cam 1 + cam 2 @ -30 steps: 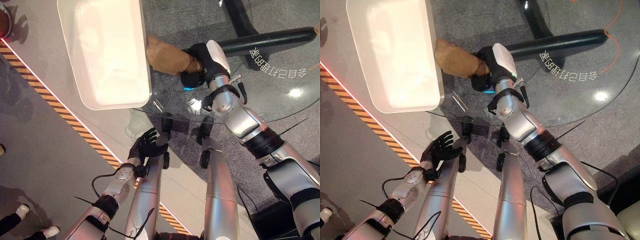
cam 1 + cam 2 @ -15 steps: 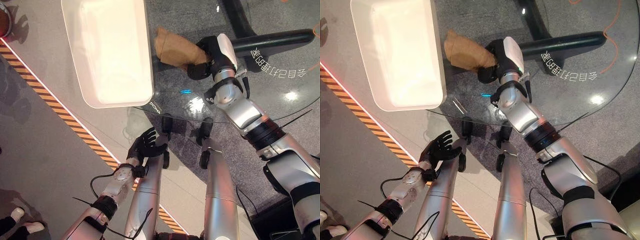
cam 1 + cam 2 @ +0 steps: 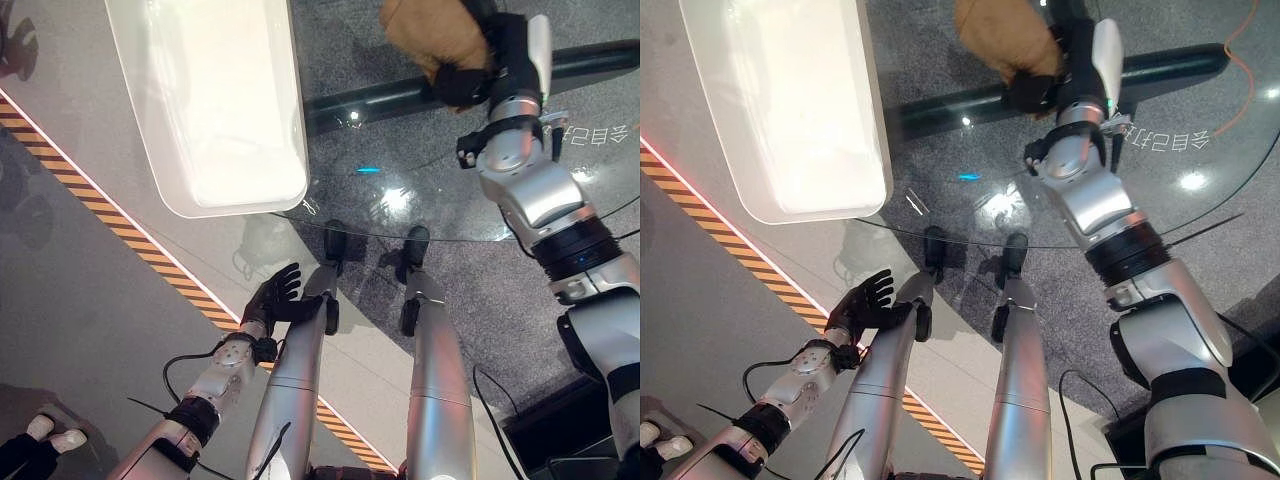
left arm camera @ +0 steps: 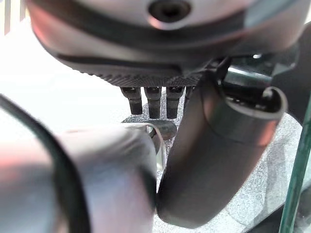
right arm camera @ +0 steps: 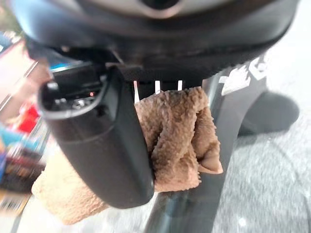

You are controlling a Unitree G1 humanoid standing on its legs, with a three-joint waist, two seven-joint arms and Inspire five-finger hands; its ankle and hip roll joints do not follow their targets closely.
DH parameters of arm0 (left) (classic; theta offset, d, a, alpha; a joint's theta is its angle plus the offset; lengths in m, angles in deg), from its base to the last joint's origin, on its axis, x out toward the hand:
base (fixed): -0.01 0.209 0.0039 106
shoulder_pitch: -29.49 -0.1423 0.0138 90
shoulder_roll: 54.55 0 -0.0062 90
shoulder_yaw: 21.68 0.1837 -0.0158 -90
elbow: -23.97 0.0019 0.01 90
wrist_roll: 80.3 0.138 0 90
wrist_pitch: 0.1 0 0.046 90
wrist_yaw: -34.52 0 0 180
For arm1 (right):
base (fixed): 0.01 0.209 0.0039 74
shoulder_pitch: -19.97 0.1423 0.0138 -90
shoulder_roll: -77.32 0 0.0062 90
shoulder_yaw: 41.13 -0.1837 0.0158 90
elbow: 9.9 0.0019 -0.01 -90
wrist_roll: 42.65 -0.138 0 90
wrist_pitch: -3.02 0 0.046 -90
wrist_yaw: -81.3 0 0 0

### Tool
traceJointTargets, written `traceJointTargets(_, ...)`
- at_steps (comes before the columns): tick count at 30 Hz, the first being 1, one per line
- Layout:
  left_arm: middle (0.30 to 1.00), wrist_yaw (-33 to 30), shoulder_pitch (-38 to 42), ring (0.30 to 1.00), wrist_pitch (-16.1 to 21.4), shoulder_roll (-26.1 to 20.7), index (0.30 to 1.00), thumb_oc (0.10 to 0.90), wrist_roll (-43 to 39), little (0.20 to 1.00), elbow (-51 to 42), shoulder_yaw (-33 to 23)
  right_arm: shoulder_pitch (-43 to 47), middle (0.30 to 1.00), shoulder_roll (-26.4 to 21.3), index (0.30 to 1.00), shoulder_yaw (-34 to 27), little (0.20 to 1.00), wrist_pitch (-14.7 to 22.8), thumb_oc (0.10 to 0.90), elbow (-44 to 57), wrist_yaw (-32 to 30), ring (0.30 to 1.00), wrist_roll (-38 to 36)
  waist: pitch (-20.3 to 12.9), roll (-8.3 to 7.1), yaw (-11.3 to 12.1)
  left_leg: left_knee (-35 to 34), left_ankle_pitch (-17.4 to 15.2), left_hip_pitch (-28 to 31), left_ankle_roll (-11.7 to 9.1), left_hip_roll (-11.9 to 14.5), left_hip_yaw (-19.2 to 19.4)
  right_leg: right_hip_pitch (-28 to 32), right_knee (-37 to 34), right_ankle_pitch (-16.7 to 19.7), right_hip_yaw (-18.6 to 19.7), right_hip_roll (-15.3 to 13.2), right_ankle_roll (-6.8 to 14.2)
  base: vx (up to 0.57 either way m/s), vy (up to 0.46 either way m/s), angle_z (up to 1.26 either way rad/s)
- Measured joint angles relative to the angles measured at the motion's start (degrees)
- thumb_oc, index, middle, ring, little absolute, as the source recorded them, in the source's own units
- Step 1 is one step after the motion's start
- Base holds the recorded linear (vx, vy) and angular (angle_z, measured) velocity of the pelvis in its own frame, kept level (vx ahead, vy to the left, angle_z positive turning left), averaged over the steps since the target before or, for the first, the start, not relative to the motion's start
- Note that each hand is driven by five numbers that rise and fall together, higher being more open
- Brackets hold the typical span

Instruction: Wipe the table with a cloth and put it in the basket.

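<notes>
A bunched brown cloth (image 3: 428, 35) is at the far side of the round glass table (image 3: 420, 190), with my right hand (image 3: 472, 82) shut on it. In the right wrist view the cloth (image 5: 177, 138) is wadded between the thumb (image 5: 109, 145) and the fingers. Whether it touches the glass I cannot tell. The white basket (image 3: 200, 100), a long shallow tub, stands on the table's left side, well to the left of the cloth. My left hand (image 3: 272, 300) hangs open below the table's near edge, holding nothing, with its fingers (image 4: 153, 99) straight.
A dark table base bar (image 3: 390, 95) shows through the glass. Orange-and-black striped tape (image 3: 120, 235) runs across the floor on the left. A person's shoes (image 3: 50, 425) stand at the lower left.
My right hand has carried the cloth from beside the basket's right side across the glass to the far side. The left hand has hardly moved.
</notes>
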Motion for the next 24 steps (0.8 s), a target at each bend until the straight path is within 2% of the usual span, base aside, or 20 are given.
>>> traceJointTargets(3, 0.900, 0.0, 0.0, 0.900, 0.2, 0.0, 0.900, 0.800, 0.0, 0.900, 0.0, 0.0, -1.5, 0.300, -0.3, 0.300, -2.4, 0.200, 0.8, 0.100, -0.1, -1.7, 0.300, -1.2, 0.0, -0.26, -0.2, 0.0, -0.1, 0.0, 0.3, 0.0, 0.4, 0.1, -0.4, 0.2, 0.3, 0.0, 0.2, -0.01, -0.006, -0.04)
traceJointTargets(8, 0.900, -0.1, -0.2, 0.900, 0.2, -0.7, 0.900, 0.800, 0.0, 0.900, -0.4, 0.0, -5.2, 0.300, -0.5, 0.300, -8.1, 0.200, 4.3, 0.100, -2.9, -5.9, 0.300, -3.9, 0.2, -1.12, -0.7, -0.1, -0.5, 0.4, 0.8, -0.1, 1.3, 0.3, -0.7, 0.3, 1.2, 0.0, 0.4, -0.01, -0.014, -0.05)
traceJointTargets(13, 0.900, -0.3, -0.4, 0.900, 0.2, -1.7, 0.900, 0.800, 0.0, 0.900, -0.6, 0.0, -10.0, 0.300, -2.1, 0.300, -13.4, 0.200, 7.3, 0.100, -6.1, -13.6, 0.300, -7.3, 0.2, -1.13, -1.7, -0.8, -0.5, 0.5, 1.0, -0.2, 1.6, 0.6, -1.7, 0.9, 1.4, -0.1, 0.9, -0.01, -0.006, -0.03)
traceJointTargets(18, 0.900, -1.1, -0.7, 0.900, 0.2, -2.0, 0.900, 0.800, 0.0, 0.900, -0.6, 0.0, -14.5, 0.300, -2.9, 0.300, -19.6, 0.200, 10.1, 0.100, -13.6, -21.9, 0.300, -12.9, 0.2, -1.11, -3.1, -1.9, -0.2, 1.0, 1.4, -0.2, 1.7, 0.9, -2.5, 1.1, 1.4, -0.1, 1.0, 0.00, -0.006, -0.01)
traceJointTargets(21, 0.900, -1.4, -0.7, 0.900, 0.3, -2.0, 0.900, 0.800, 0.0, 0.900, -0.6, 0.0, -16.9, 0.300, -2.9, 0.300, -20.4, 0.200, 12.1, 0.100, -15.7, -25.4, 0.300, -16.1, 0.3, -1.04, -3.1, -1.9, -0.2, 1.1, 1.4, 0.0, 1.7, 0.8, -2.5, 1.1, 1.4, 0.2, 1.0, -0.01, -0.025, -0.05)
traceJointTargets(24, 0.900, -1.5, -0.7, 0.900, 0.2, -2.0, 0.900, 0.800, 0.0, 0.900, -0.7, 0.0, -17.9, 0.300, -2.9, 0.300, -20.9, 0.200, 13.0, 0.100, -15.6, -25.5, 0.300, -16.8, 0.3, -0.90, -3.1, -1.9, -0.2, 1.1, 1.4, 0.2, 1.7, 0.8, -2.5, 1.1, 1.4, 0.4, 0.9, 0.00, 0.000, 0.00)
